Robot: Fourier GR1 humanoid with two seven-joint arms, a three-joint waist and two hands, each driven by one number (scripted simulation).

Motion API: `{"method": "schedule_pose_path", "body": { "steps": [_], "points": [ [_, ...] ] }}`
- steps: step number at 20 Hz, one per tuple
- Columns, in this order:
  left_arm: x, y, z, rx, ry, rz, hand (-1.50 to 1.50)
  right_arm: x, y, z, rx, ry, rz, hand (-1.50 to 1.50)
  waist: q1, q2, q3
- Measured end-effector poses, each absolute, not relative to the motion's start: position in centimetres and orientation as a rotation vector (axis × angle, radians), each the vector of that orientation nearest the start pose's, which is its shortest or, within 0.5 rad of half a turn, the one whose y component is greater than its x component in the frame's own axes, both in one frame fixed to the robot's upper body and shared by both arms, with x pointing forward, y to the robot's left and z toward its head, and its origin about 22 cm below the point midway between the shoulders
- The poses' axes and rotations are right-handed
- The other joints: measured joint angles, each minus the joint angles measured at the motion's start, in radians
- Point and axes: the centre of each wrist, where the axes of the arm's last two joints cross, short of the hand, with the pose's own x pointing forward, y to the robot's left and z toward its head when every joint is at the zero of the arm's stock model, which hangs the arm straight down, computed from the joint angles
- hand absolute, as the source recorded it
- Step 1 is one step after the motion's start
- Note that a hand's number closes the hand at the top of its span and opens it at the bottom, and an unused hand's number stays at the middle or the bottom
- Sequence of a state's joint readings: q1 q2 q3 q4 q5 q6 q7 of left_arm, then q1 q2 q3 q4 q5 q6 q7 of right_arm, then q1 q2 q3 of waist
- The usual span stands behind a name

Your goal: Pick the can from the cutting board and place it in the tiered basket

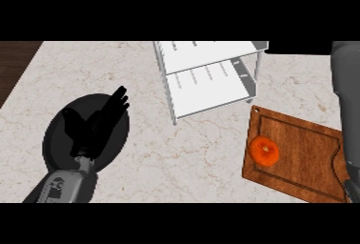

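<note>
An orange can (pixel 264 150) stands on the left part of the brown cutting board (pixel 302 157) at the right. The white tiered basket (pixel 211 71) stands behind the board, at the top middle, with nothing on its shelves. My left hand (pixel 95 125) is open at the left, fingers straight and pointing up, over a dark round plate (pixel 60 143), far from the can. My right forearm (pixel 346 95) runs down the right edge. Only a dark sliver of the right hand (pixel 352 183) shows, at the board's right end, apart from the can.
The marble counter (pixel 190 157) stretches between the plate and the board. Its left edge meets dark wood (pixel 15 62) at the top left. A black object (pixel 299 47) lies behind the basket at the top right.
</note>
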State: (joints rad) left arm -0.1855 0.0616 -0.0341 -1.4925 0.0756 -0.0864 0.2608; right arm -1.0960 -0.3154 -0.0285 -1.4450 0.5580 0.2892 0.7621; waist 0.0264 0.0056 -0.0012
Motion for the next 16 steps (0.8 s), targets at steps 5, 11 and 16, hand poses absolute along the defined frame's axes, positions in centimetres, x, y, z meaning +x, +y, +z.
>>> {"method": "schedule_pose_path", "body": {
  "steps": [5,11,16],
  "points": [
    [28.9,22.0,2.8,-0.13,-1.389,-0.162,0.0,39.1,-13.6,31.0,-0.792,-1.623,0.623,1.5,-0.001,0.001,0.0],
    [28.3,21.6,2.2,-0.125,-1.392,-0.168,0.0,42.4,-11.1,27.7,-0.734,-1.633,0.609,1.5,0.003,0.003,0.001],
    [28.7,21.3,2.8,-0.13,-1.398,-0.182,0.0,43.9,-9.2,25.1,-0.588,-1.648,0.491,-1.5,0.012,0.008,0.001]
  ]
}}
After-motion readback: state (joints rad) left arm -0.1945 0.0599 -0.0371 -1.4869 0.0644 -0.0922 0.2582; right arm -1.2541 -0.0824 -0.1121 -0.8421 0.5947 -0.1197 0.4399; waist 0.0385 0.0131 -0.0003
